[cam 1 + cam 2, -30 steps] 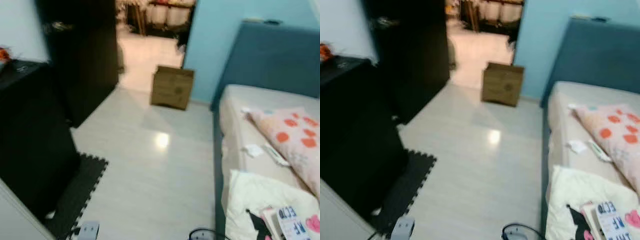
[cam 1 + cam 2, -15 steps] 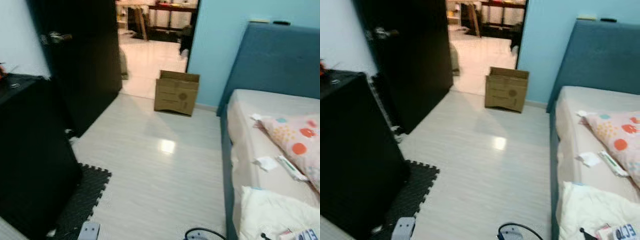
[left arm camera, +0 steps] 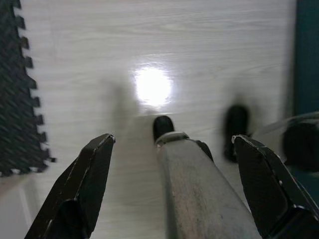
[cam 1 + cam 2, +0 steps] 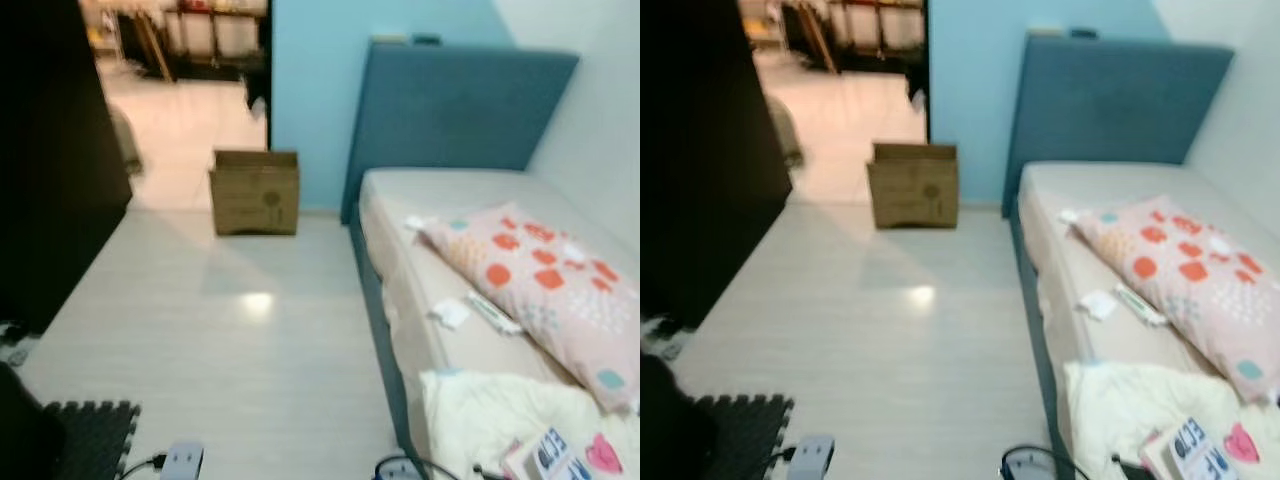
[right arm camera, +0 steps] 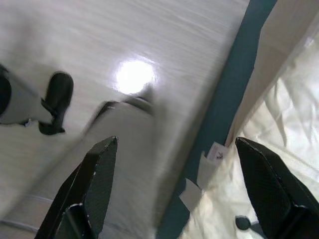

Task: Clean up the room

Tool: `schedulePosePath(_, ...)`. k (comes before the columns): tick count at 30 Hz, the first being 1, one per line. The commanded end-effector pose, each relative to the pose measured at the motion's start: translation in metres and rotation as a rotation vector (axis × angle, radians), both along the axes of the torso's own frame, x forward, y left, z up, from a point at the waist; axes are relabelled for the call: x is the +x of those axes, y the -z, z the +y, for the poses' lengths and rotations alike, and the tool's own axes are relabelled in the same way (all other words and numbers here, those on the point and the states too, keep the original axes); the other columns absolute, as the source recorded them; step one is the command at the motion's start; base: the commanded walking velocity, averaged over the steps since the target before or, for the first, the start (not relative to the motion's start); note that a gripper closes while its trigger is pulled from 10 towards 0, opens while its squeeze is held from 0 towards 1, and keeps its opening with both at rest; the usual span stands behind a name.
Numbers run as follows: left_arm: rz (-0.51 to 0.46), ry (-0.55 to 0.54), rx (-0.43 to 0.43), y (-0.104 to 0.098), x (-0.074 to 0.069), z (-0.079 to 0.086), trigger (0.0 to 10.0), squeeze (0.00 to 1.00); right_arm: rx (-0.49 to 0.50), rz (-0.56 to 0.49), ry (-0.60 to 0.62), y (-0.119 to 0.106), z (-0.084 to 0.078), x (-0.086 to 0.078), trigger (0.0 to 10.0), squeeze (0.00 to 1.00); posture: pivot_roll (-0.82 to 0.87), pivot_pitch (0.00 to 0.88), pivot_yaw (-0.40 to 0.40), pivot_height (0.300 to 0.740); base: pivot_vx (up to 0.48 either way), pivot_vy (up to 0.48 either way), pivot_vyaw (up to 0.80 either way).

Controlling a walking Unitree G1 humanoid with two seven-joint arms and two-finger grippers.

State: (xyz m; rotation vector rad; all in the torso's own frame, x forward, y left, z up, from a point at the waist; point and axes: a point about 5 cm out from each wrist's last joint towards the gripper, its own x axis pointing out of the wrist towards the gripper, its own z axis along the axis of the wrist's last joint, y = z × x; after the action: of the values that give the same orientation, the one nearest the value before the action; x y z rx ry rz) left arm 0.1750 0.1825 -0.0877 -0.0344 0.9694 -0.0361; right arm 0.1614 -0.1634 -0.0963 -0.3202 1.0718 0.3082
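The left gripper (image 3: 172, 186) is held over the pale wood-grain floor (image 3: 164, 45), its two black tapered fingers (image 3: 82, 189) spread wide apart with nothing between them. A silver leg ending in a dark foot is seen below it, and the toothed edge of a black foam mat (image 3: 17, 89) lies to one side.

The right gripper (image 5: 184, 191) is likewise spread wide and empty, hung above the floor just beside the bed's teal frame (image 5: 224, 94), with a crumpled cream blanket (image 5: 279, 154) under one finger.

One bed (image 4: 440, 190) is set along the right, with a plain mattress and one padded blue headboard (image 4: 455, 100). On it lie one soft pink pillow (image 4: 545, 285) with orange dots, two small white scraps (image 4: 452, 313), one slim white strip (image 4: 492, 312), the blanket, and some printed papers (image 4: 560, 455) at the near corner.

One open cardboard box (image 4: 255, 190) stands on the floor against the light blue wall (image 4: 310, 80), beside the doorway. One black door (image 4: 50, 150) stands at the left. One grey part of the left arm shows by the mat.
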Motion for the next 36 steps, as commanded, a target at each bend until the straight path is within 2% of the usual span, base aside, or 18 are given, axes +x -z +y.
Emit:
schedulePosePath(1, 0.030, 0.005, -0.007, 0.0040, -0.0077, -0.0029, 10.0, 0.00, -0.008, 0.050, 0.002, 0.0053, -0.0023, -0.0133, 10.0, 0.00, -0.02, 0.024, -0.011, 0.740, 0.255, 0.000, -0.78)
schedulePosePath(7, 0.031, 0.005, -0.007, 0.0041, -0.0079, -0.0031, 10.0, 0.00, -0.005, 0.047, 0.005, 0.0053, -0.0020, -0.0133, 10.0, 0.00, -0.02, 0.024, -0.011, 0.740, 0.251, 0.000, -0.77)
schedulePosePath(13, 0.030, 0.006, -0.007, 0.0041, -0.0079, -0.0034, 10.0, 0.00, 0.017, 0.036, -0.018, 0.0045, -0.0002, -0.0121, 10.0, 0.00, -0.02, 0.026, -0.011, 0.740, 0.252, 0.000, 0.00)
schedulePosePath(18, 0.030, 0.006, -0.010, 0.0042, -0.0080, -0.0044, 10.0, 0.00, 0.017, 0.026, -0.050, 0.0036, -0.0007, -0.0107, 10.0, 0.00, -0.03, 0.026, -0.010, 0.740, 0.252, 0.000, 0.72)
schedulePosePath(31, 0.032, 0.007, -0.012, 0.0047, -0.0090, -0.0051, 10.0, 0.00, 0.022, 0.028, -0.032, 0.0042, -0.0016, -0.0125, 10.0, 0.00, -0.03, 0.029, -0.011, 0.740, 0.254, 0.000, 0.77)
schedulePosePath(36, 0.033, 0.009, -0.011, 0.0047, -0.0092, -0.0047, 10.0, 0.00, 0.000, 0.032, -0.002, 0.0047, -0.0042, -0.0130, 10.0, 0.00, -0.03, 0.030, -0.009, 0.740, 0.253, 0.000, 0.00)
